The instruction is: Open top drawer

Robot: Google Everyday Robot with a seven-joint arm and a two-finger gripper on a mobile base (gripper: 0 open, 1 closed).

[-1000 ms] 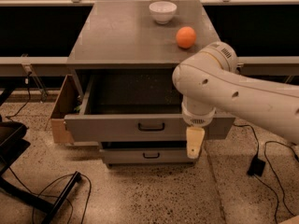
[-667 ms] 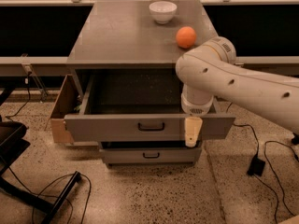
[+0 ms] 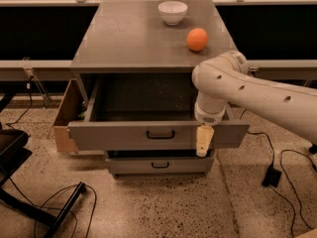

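Note:
The top drawer [image 3: 119, 135] of the grey cabinet stands pulled out, its deep dark interior [image 3: 143, 100] showing. Its small black bar handle [image 3: 160, 134] sits at the middle of the wide front. My gripper [image 3: 203, 142] hangs pointing down in front of the drawer front, right of the handle and not on it. The white arm [image 3: 247, 90] reaches in from the right and covers the drawer's right rear corner.
A white bowl [image 3: 172, 11] and an orange [image 3: 197, 39] sit on the cabinet top [image 3: 129, 38]. A narrower drawer [image 3: 159, 165] below is slightly out. A wooden panel [image 3: 64, 118] stands at the cabinet's left. Cables [image 3: 59, 202] and a black adapter [image 3: 272, 176] lie on the floor.
The gripper has come down a little in front of the drawer front, and the arm has shifted slightly right. The drawer has stayed open by the same amount.

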